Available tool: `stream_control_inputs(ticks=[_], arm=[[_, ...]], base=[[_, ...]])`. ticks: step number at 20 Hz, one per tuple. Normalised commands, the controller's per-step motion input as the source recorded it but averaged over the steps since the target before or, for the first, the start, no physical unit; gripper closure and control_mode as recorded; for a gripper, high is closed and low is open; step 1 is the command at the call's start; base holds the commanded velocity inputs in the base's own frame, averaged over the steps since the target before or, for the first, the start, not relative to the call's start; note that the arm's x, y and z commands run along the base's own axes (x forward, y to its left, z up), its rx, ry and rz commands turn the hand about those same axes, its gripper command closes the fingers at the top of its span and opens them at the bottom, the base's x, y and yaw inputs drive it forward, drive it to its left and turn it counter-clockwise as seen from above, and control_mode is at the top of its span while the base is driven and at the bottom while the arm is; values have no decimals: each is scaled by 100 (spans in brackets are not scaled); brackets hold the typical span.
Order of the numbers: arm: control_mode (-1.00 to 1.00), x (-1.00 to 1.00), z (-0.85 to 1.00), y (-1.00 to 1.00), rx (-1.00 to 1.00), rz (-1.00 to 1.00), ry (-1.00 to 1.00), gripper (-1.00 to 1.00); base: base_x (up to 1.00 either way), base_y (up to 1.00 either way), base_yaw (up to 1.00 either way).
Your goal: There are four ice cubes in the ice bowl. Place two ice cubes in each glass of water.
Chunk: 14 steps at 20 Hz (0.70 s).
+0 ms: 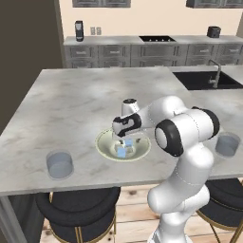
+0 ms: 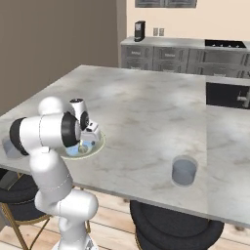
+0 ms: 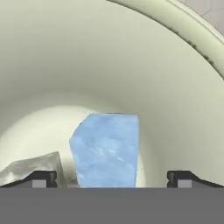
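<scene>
Two glasses of water are shown on the marbled tabletop (image 1: 85, 99), one (image 1: 60, 164) near the front edge to the left of the arm and the other (image 2: 184, 171) well apart to its right; neither is seen to hold ice. Between them, near the front edge, the ice bowl (image 1: 105, 142) is set, and the gripper (image 3: 112, 178) is lowered into it. In the hand view a pale blue ice cube (image 3: 106, 150) is framed between the fingers (image 3: 41, 179), which are spread wide apart and touch nothing; a greyer cube (image 3: 30, 168) lies just beside it, at the left finger. Cubes (image 1: 124, 147) are also seen in the bowl from the left base view, though their number cannot be told.

The step in hand is judged to be the grasp of the blue cube. It is best done by keeping the cube centred, descending until the fingers straddle its sides, and closing squarely so that the neighbouring cube is not caught or pushed.
</scene>
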Motion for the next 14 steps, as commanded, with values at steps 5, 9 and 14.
stream_control_inputs(ticks=[5, 9, 14], arm=[[-100, 25, -20, 0, 0, -1, -1, -100], [-100, 4, -24, 0, -1, -1, 0, -100], [-100, -5, -17, 6, -4, -5, 0, 100]], base=[[0, 0, 0], [0, 0, 0], [0, 0, 0]])
